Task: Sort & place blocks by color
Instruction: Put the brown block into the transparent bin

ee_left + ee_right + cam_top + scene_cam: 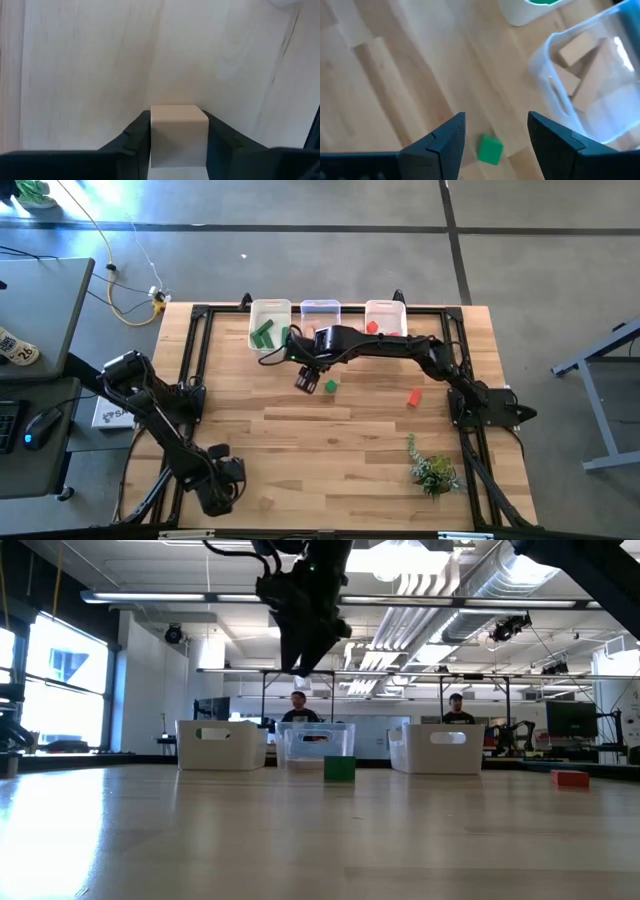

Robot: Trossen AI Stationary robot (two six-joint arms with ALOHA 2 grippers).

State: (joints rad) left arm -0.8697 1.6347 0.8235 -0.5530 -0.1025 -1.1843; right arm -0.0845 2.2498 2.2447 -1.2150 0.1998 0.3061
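L gripper sits low at the near-left part of the wooden table, fingers closed against both sides of a tan wood cube; cube fills the gap btwn them, clamped. Can't tell from the wrist view if the cube is lifted or on the tabletop.

R gripper hangs above the table just in front of the bins, jaws apart, nothing btwn them. Green cube lies on the table right below it, not touched; in the high view the same cube is just beside the gripper head. In the low view that gripper is well above the tabletop w/ the green cube under it.

Red block lies loose on the table to the right of the green cube, well apart from both grippers.

Three bins in a row at the far edge: white bin w/ green blocks inside, clear bin in the middle holding tan blocks, white bin on the right w/ a red piece, prob a block.

Plant sprig at the near-right of the table. Two people stand far behind the bins in the low view.
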